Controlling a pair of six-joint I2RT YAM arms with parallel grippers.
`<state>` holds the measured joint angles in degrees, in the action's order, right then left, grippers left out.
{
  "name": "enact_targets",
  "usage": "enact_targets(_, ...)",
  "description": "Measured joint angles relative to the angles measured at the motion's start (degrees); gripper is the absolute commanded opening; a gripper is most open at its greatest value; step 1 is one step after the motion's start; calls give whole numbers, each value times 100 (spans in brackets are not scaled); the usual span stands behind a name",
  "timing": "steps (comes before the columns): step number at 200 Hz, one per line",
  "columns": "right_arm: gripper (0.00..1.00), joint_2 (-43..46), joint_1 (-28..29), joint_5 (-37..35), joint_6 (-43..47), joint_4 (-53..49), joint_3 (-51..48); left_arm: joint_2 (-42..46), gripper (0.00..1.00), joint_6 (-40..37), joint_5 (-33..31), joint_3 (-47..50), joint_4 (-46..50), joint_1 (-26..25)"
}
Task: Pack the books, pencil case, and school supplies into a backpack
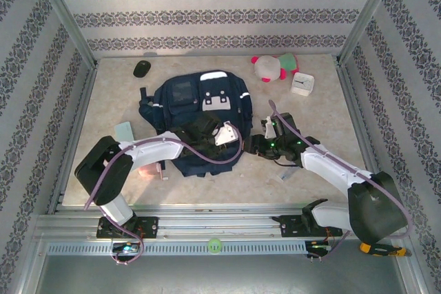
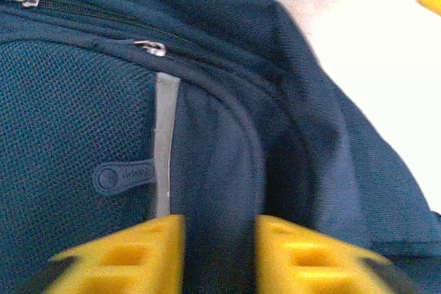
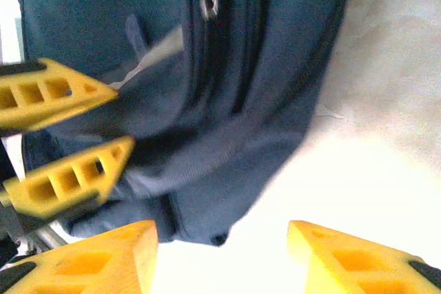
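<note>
Two grippers attend the backpack [image 1: 196, 105], which lies mid-table. The left gripper [image 2: 220, 231] is closing over a fold of its fabric. The right gripper [image 3: 222, 235] stands half open and empty at its right edge. The fabric is judged soft and slumping, so grip at the seams.

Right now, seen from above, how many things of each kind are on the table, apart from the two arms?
Navy backpack: 1
Black computer mouse: 1
Pink-and-white plush toy: 1
White square clock: 1
Pale teal square: 1
Pale pink piece: 1
Clear bluish item: 1
Total: 7 that I can tell apart
</note>
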<state>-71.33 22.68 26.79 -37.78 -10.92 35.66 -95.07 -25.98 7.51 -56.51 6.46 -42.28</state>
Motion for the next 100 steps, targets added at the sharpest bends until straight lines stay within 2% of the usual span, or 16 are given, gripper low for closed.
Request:
enact_targets(22, 53, 201, -262, 24, 42, -7, -20, 459, 0, 44, -120, 214, -44, 35)
enact_targets(45, 54, 472, -448, 118, 127, -107, 17, 1307, 0, 223, -68, 455, -46, 131)
enact_targets(72, 55, 551, -376, 297, 225, -258, 227, 2052, 0, 472, 157, 660, -42, 330)
enact_targets(100, 55, 610, -227, 313, 660, -275, 428, 2334, 0, 542, 452, 682, 63, 503)
